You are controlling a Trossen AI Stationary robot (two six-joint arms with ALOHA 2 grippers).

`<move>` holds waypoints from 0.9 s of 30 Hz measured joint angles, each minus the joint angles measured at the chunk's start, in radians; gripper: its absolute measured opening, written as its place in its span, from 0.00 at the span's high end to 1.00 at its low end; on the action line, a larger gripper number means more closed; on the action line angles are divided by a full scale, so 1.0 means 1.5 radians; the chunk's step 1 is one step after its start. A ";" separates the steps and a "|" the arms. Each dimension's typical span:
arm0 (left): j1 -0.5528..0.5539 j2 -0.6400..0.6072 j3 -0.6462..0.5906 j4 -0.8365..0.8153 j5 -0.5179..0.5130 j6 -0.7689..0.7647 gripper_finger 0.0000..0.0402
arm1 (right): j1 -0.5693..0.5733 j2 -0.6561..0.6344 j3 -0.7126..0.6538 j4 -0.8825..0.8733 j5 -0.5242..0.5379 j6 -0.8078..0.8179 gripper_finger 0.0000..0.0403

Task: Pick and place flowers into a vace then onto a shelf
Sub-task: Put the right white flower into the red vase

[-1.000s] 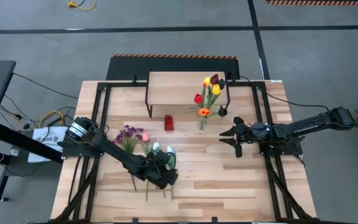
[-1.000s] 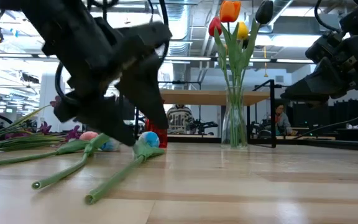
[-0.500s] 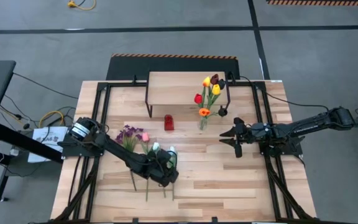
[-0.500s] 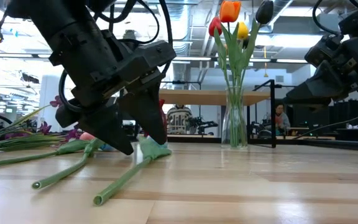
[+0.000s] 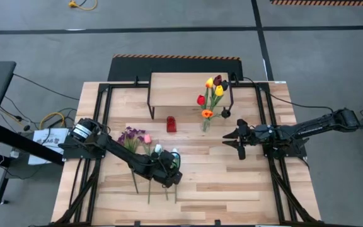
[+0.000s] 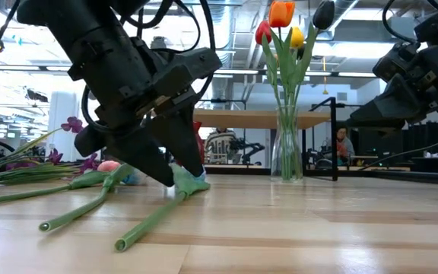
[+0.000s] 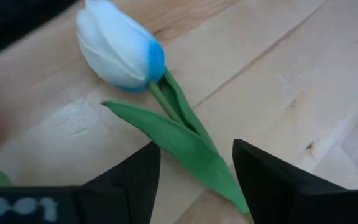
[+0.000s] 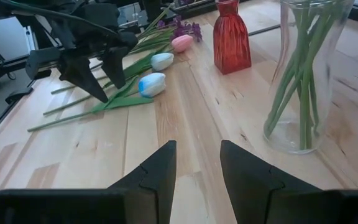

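Lowered onto the tabletop (image 5: pixel 232 183), left gripper (image 7: pixel 194 171) straddles a tulip (image 7: pixel 120 53) stem (fingers apart, seemingly not yet gripping); right gripper (image 5: pixel 239 140) waits, part-open, empty.

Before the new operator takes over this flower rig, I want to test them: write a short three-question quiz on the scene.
1. True or false: the clear vase stands on the shelf.
2. The left gripper straddles the stem of which tulip: A pink, B white-and-blue, C orange?
3. Which small vase holds no flowers?

Key: 1 false, it stands on the table before the shelf; 2 B; 3 the red vase.
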 joint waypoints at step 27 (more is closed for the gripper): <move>0.017 0.000 0.000 -0.003 0.014 0.036 0.66 | 0.000 0.000 0.000 0.000 0.000 0.000 0.71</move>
